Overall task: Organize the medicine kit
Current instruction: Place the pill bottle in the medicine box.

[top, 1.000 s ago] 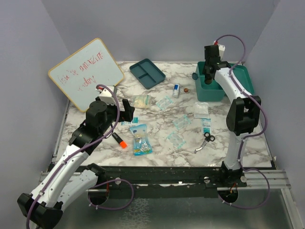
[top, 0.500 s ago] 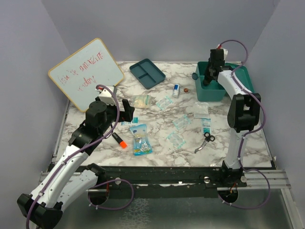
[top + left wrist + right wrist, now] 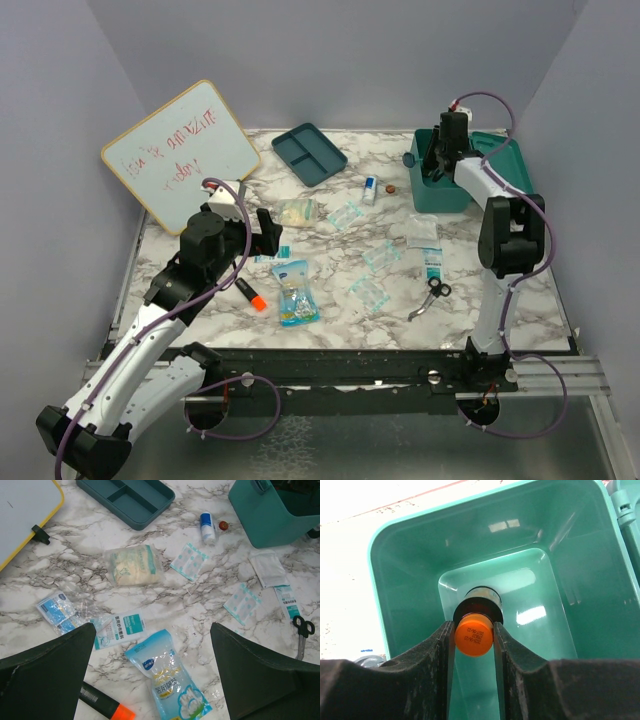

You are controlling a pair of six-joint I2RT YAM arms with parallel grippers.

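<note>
Left gripper hovers wide open and empty over the loose packets, well apart from the medicine kit at far right. Right gripper is down inside the kit, fingers pinched onto an orange-capped bottle, long axis aimed at a slant toward the floor; whether it touches, can't tell

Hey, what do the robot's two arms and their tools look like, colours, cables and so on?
Both arms have white shells with black joints and black bases. A thin purple cable loops along the left arm and the right arm. The left tool and right tool have matte black, wedge-shaped fingers. No markings are legible.
</note>
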